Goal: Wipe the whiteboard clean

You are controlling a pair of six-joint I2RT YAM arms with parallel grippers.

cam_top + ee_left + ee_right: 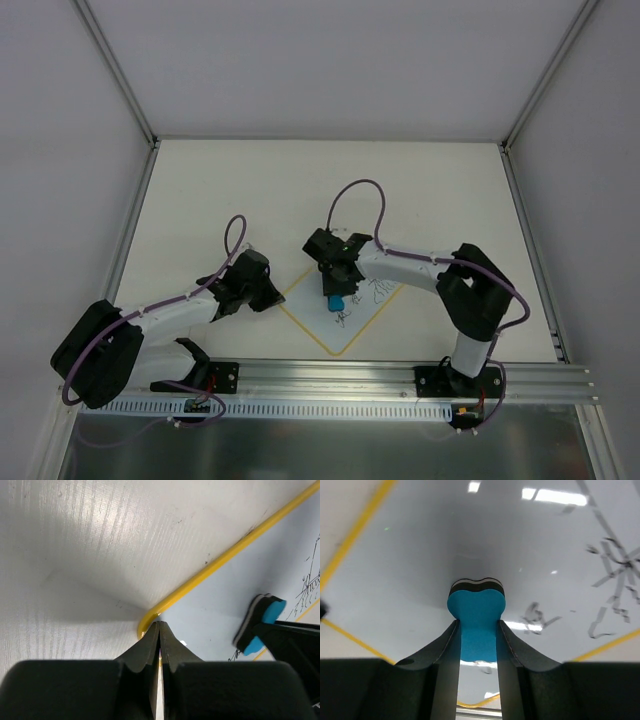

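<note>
The whiteboard [332,332] lies turned like a diamond near the table's front, with a thin yellow border and dark scribbles [376,291] on its right part. My right gripper [335,291] is shut on a blue eraser [335,302] with a dark felt face, set down on the board's middle. In the right wrist view the eraser [476,607] sits between my fingers [445,650], with scribbles [615,570] to the right. My left gripper [272,298] is shut, its tips [159,625] at the board's rounded left corner [145,622]. The eraser [262,622] also shows in the left wrist view.
The board rests on an off-white tabletop [250,190] enclosed by grey walls with metal corner posts. A metal rail [400,378] with both arm bases runs along the near edge, just below the board's bottom corner.
</note>
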